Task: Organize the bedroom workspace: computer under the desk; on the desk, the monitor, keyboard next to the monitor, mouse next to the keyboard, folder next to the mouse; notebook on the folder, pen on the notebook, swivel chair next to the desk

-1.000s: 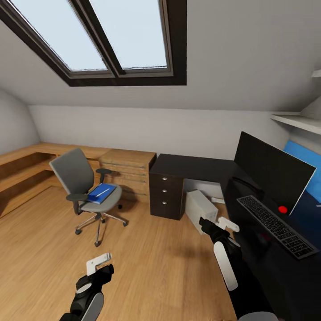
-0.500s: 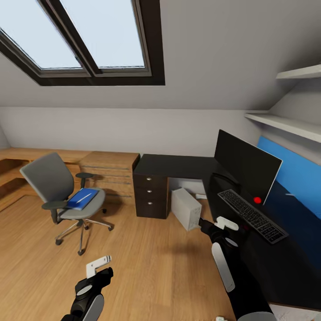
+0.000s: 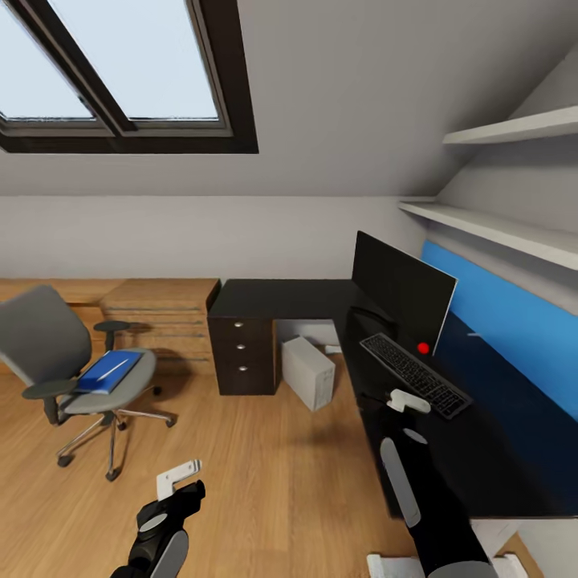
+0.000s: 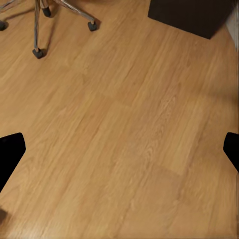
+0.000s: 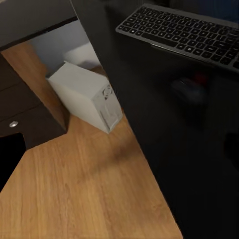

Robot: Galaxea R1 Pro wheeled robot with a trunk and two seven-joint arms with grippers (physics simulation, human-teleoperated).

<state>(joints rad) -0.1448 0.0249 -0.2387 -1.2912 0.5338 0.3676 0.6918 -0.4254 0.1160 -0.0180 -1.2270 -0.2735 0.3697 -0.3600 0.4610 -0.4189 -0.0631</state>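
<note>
from my head i see the monitor (image 3: 404, 292) and keyboard (image 3: 414, 375) on the desk (image 3: 297, 298), the folder (image 3: 110, 371) on the chair (image 3: 60, 361), my right gripper (image 3: 407, 400) over the desk edge, my left wrist over bare floor (image 4: 134, 134), fingers (image 4: 10, 154) apart, my right wrist over the desk, its jaws i cannot tell.
</note>
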